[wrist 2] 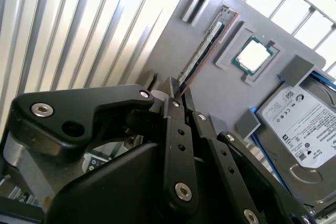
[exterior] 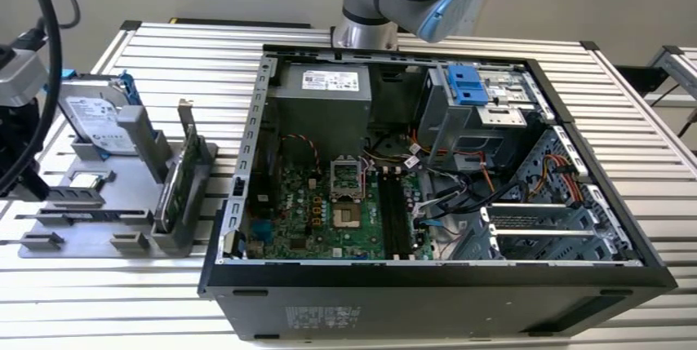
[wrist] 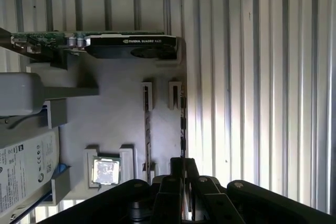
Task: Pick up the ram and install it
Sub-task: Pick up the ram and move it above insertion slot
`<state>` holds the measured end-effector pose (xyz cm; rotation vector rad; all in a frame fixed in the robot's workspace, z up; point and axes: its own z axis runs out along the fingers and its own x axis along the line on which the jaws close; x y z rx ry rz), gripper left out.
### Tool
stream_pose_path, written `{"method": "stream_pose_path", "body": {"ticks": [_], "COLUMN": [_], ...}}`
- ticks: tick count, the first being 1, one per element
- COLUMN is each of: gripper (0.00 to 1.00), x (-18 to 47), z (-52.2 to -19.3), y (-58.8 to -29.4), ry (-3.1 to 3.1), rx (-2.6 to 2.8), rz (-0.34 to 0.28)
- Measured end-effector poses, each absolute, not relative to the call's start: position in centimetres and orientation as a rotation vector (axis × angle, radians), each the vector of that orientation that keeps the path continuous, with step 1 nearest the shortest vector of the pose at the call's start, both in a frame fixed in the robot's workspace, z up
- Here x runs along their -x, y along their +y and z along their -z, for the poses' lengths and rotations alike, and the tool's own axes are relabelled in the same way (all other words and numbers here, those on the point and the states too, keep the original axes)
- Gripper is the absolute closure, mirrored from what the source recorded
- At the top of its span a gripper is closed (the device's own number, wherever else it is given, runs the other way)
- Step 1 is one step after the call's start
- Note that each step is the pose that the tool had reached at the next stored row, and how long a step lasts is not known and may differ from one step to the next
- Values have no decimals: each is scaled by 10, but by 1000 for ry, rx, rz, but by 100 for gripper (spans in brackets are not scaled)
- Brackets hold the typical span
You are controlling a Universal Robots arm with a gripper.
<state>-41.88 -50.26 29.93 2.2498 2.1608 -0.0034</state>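
My pincer (wrist 2: 175, 91) grips the near end of the long, narrow dark-green ram stick (wrist 2: 203, 45), held on edge above the grey plastic holder tray (wrist 2: 223, 90), presumably so I can pinch its flat faces.

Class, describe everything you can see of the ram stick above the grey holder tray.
The ram is a long, narrow, flat board, grey-green on its face with a brownish edge. It hangs from the gripper above the grey tray, not yet installed. The processor chip lies in its own frame beside it, apart. In the second wrist view the gripper holds the ram's near end.
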Motion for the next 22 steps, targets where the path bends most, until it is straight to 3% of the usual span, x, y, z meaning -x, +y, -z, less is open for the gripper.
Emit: {"method": "stream_pose_path", "body": {"ticks": [22], "gripper": [100], "x": [419], "z": [-321], "y": [-503], "ry": [2161], "rx": [-2250], "rz": [3]}}
